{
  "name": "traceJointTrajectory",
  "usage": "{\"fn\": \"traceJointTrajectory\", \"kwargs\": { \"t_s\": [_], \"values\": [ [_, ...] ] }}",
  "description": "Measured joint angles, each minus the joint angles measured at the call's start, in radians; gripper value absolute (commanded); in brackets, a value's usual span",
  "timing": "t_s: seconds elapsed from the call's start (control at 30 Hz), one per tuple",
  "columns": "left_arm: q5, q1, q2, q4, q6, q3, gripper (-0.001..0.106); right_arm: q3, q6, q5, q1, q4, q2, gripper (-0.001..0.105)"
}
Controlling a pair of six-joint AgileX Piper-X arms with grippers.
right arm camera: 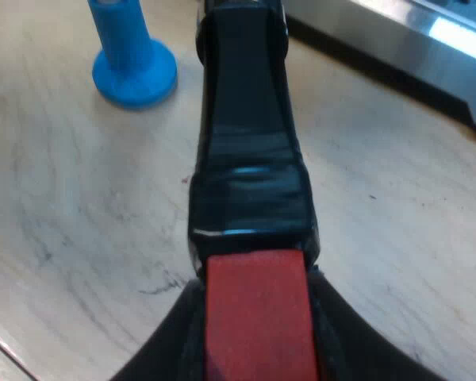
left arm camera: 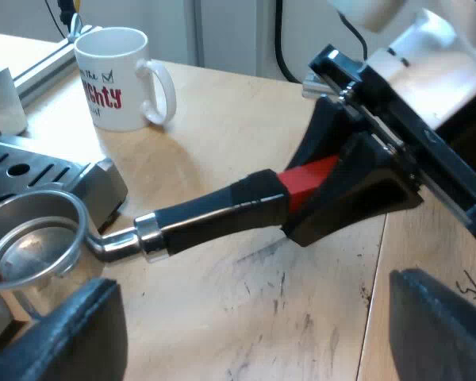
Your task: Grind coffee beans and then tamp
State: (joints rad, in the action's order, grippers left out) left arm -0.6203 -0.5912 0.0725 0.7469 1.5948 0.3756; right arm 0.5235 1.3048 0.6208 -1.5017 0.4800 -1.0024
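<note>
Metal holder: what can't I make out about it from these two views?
1. Metal holder's basket, left wrist view: one side cut off by the edge.
2. Its basket end, right wrist view: cut off beyond the handle.
3. Blue tamper, right wrist view: top cut off.

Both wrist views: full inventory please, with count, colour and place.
espresso machine: one, silver; its drip tray at the table's surface.
holder: one, metal with dark handle ending in red; basket by the machine's drip tray.
tamper: one, blue; upright on the table beside the holder's handle.
mug: one, white with lettering; on the table beyond the holder.
table: one, light wood; under everything.
right end effector: one, black; shut on the holder's red end.
left end effector: one, black; open above the table.
</note>
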Motion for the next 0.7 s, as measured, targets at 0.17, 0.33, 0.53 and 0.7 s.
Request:
{"fn": "traceJointTrajectory", "kwargs": {
  "t_s": [0.17, 0.33, 0.53, 0.7],
  "values": [
    [0.000, 0.000, 0.000, 0.007, 0.000, 0.000, 0.070, 0.000, 0.072, -0.103, 0.076, 0.000, 0.000, 0.000],
    [0.000, 0.000, 0.000, 0.007, 0.000, 0.000, 0.070, -0.004, 0.172, -0.227, 0.162, -0.032, 0.000, 0.000],
    [0.000, 0.000, 0.000, 0.007, 0.000, 0.000, 0.070, -0.003, 0.285, -0.315, 0.230, -0.076, 0.000, 0.000],
    [0.000, 0.000, 0.000, 0.007, 0.000, 0.000, 0.070, -0.004, 0.343, -0.345, 0.271, -0.076, 0.000, 0.000]
  ]
}}
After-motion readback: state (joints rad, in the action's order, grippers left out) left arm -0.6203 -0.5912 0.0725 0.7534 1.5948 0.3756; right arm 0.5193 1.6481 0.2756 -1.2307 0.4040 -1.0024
